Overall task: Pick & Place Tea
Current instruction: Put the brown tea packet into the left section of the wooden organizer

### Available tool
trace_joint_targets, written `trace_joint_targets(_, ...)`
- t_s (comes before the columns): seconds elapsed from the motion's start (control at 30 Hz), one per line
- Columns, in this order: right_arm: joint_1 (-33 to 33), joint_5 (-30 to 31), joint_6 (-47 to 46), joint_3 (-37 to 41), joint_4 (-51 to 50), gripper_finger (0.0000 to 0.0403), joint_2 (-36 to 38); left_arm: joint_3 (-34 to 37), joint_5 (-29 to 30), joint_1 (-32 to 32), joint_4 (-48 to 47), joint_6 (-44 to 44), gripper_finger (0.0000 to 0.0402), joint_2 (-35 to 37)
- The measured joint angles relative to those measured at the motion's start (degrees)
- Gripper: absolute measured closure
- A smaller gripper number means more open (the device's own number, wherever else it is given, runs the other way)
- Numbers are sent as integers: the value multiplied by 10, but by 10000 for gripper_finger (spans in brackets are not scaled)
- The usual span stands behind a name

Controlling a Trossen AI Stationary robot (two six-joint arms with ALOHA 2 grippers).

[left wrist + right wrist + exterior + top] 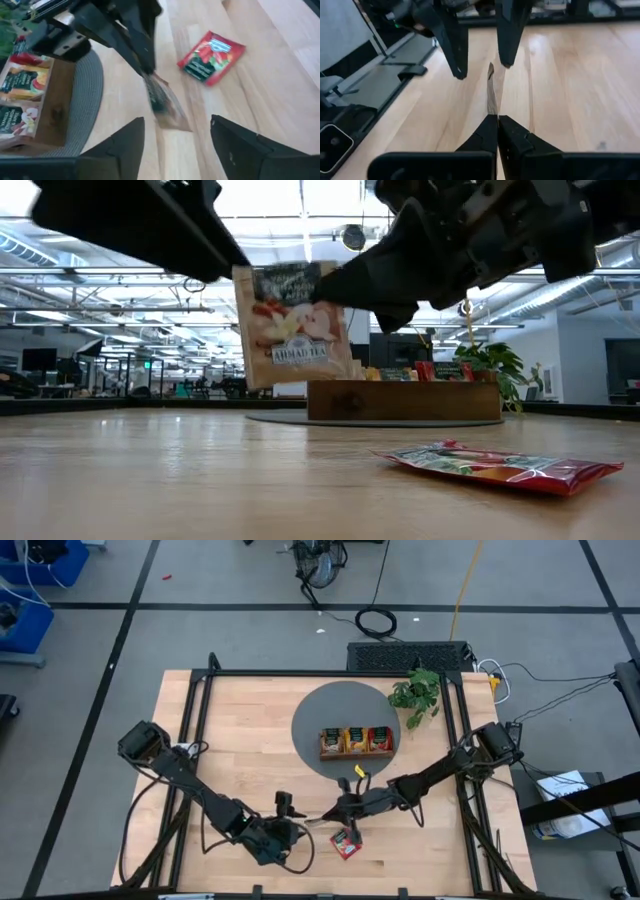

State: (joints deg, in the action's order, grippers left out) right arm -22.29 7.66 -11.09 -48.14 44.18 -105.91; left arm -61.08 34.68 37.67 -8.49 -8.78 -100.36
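Note:
My right gripper (497, 120) is shut on a beige tea sachet (290, 325) with dark print, held above the table's near middle. My left gripper (175, 145) is open. Its two fingers (454, 47) stand on either side of the sachet's free end without touching it. A red sachet (347, 843) lies flat on the table just nearer than both grippers; it also shows in the left wrist view (211, 56). The brown wooden tray (357, 741) holds more sachets upright and stands on a round grey mat (320, 710). My right gripper pinches one side edge of the beige sachet (492, 111) between its two fingers. The fingers come about level from the table's right side. The sachet stands upright on edge, sticking out past the fingertips toward my left gripper, lifted clear of the table.
A green leafy plant (417, 695) stands at the mat's far right. Black frame rails (200, 720) run along the table's left, right and far sides. Bare wood lies left of the mat and along the near edge.

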Motion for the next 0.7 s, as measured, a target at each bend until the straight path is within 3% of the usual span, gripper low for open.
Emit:
trace_joint_targets(0.23, 1, 1, 18, 48, 91, 403, 9, 0, 0, 11, -25, -1, 161, 0)
trace_joint_targets(0.43, 3, 62, 21, 78, 92, 403, 28, 0, 0, 8, -22, -4, 160, 0)
trace_joint_targets(0.7, 5, 73, 32, 90, 109, 403, 32, 0, 0, -6, -20, -8, 160, 0)
